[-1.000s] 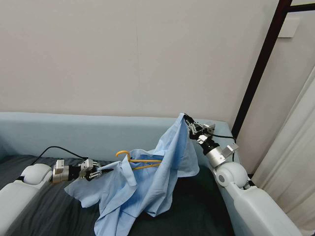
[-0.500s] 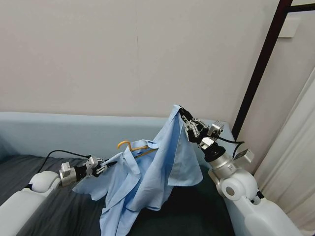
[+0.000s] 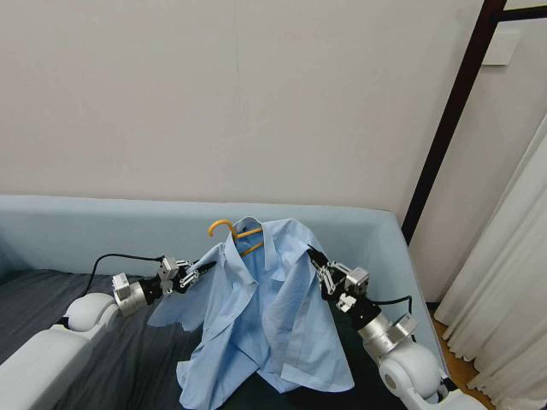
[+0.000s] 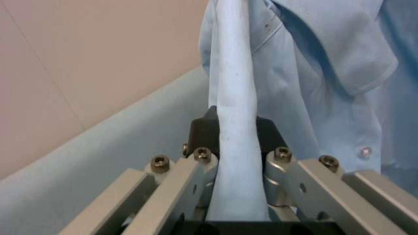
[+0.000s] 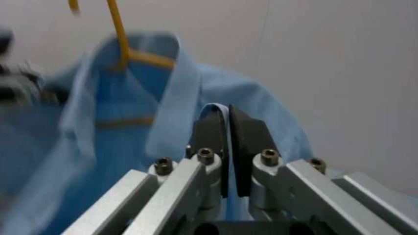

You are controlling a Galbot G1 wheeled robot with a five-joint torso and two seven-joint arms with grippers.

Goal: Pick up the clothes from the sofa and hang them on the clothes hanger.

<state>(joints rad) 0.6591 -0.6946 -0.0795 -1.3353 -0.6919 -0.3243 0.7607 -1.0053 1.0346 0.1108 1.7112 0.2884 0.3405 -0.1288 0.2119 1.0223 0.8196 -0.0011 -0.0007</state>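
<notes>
Quick count: one light blue shirt (image 3: 265,325), one yellow hanger (image 5: 118,34), two grippers, both busy.

The shirt is up off the seat, stretched between the two arms in the middle of the head view. The hanger sits inside the collar with its hook poking out at about 11 o'clock from the collar. The body of the shirt droops toward 6 o'clock. I can't tell if the hem touches the cushion.

The left gripper (image 3: 195,272) is at roughly 9 o'clock from the collar, reaching in from the left. In its wrist view its pads (image 4: 203,131) are clenched on a bunched-up fold of the shirt, near the shoulder. The right gripper (image 3: 316,263) is at about 3 o'clock from the shirt's middle, pointing up and in. Its pads (image 5: 210,128) are loosening around a thin edge of the fabric, just beside the collar.

Surface: one sofa (image 3: 102,226) with a pale blue back and arm, plus a dark grey seat cushion (image 3: 128,359) under the shirt.

Room: plain off-white wall (image 3: 256,102) behind the sofa, one dark pole (image 3: 449,111) slanting up at 2 o'clock in the head view, and a white curtain (image 3: 513,290) at 4 o'clock.
</notes>
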